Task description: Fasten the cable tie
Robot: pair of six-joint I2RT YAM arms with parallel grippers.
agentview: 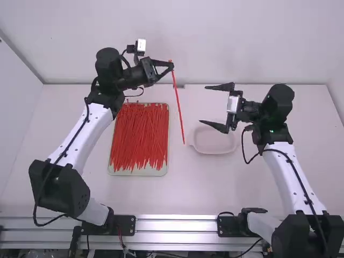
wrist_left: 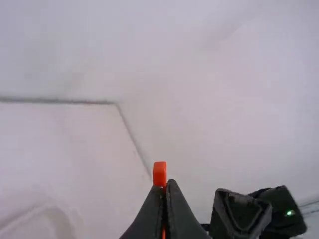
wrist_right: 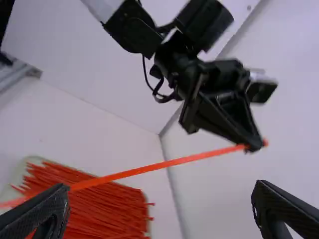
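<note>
High view: a thin, straight red cable tie [agentview: 177, 102] is pinched near its head by the left gripper [agentview: 171, 65] and hung over the table [agentview: 215, 177], beside the right gripper [agentview: 204, 105], which is spread wide.

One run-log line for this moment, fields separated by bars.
left tool: shut on thin red plastic cable tie, held by one end | right tool: open, apart from tie | tie: unfastened

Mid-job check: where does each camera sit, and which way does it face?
High view: above, behind left arm and right arm, looking down at table, tray and bowl.
Left wrist view: faces the wall; left gripper shut on the cable tie.
Right wrist view: faces the left gripper; right gripper open.
Shared: the cable tie, all three.
</note>
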